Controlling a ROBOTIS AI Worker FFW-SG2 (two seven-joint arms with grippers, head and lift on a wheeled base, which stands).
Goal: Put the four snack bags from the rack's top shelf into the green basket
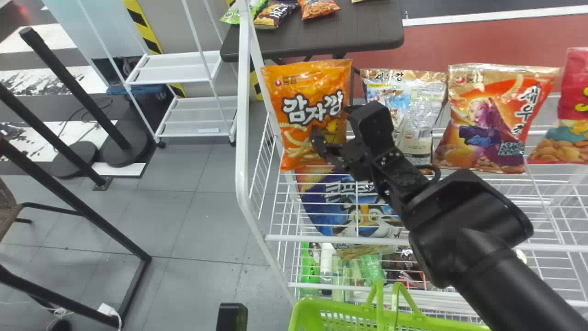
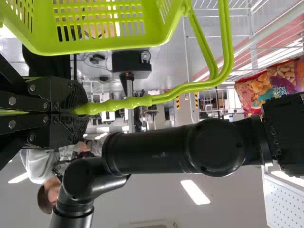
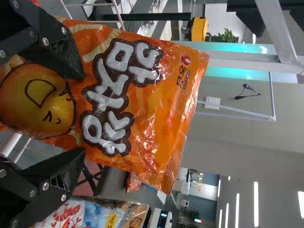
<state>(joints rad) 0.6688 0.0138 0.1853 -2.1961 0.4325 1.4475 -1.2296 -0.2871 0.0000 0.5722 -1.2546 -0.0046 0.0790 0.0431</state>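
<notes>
Left of the rack [image 1: 242,138], floor [image 1: 197,220] is opening; beside its left frame, my right gripper [image 1: 330,122] is gaping, gripping nothing, before the orange snack bag [image 1: 294,82]; my left gripper [image 1: 232,317] is clasping the basket handle [image 2: 161,98].

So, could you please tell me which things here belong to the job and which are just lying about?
For the job:
orange bag
silver-and-blue bag
orange-and-purple bag
red bag
green basket

Just lying about:
blue bag lower down
bottles beneath it
snack bags on the dark table
white wheeled rack
</notes>
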